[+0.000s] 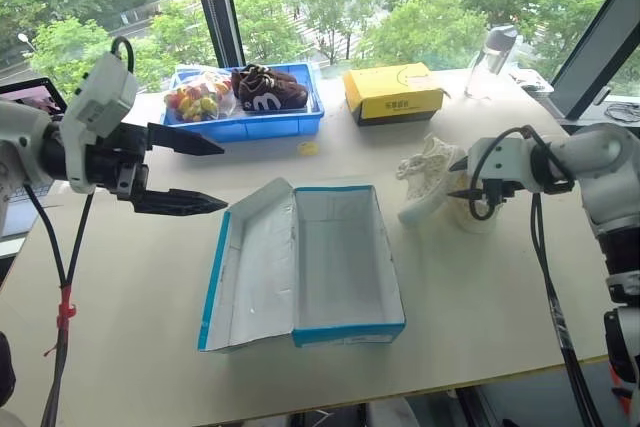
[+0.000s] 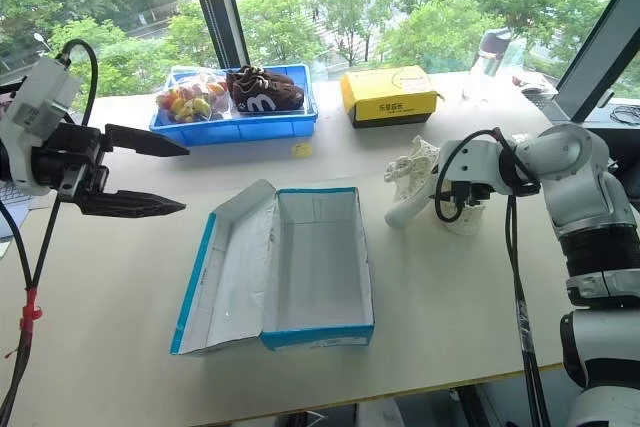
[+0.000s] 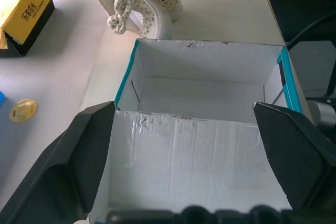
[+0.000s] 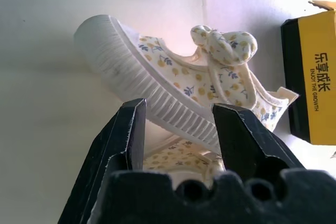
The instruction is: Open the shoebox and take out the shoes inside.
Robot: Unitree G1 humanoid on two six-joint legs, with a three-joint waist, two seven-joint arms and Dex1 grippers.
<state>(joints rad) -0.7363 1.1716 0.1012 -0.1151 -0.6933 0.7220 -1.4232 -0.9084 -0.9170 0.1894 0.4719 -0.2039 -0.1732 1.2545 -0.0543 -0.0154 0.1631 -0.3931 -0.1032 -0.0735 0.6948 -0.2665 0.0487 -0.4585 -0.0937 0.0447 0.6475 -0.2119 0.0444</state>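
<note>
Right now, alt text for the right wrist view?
Two black fingers of the right gripper straddle the ribbed pale sole of a cream floral-print shoe lying tilted on the pale tabletop; whether the pads press it yet is unclear. A second matching shoe lies beneath it, and a yellow-and-black cardboard box sits beside them.

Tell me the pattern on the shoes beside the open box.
Cream fabric shoes printed with small yellow and blue flowers, seen best in the right wrist view.
</note>
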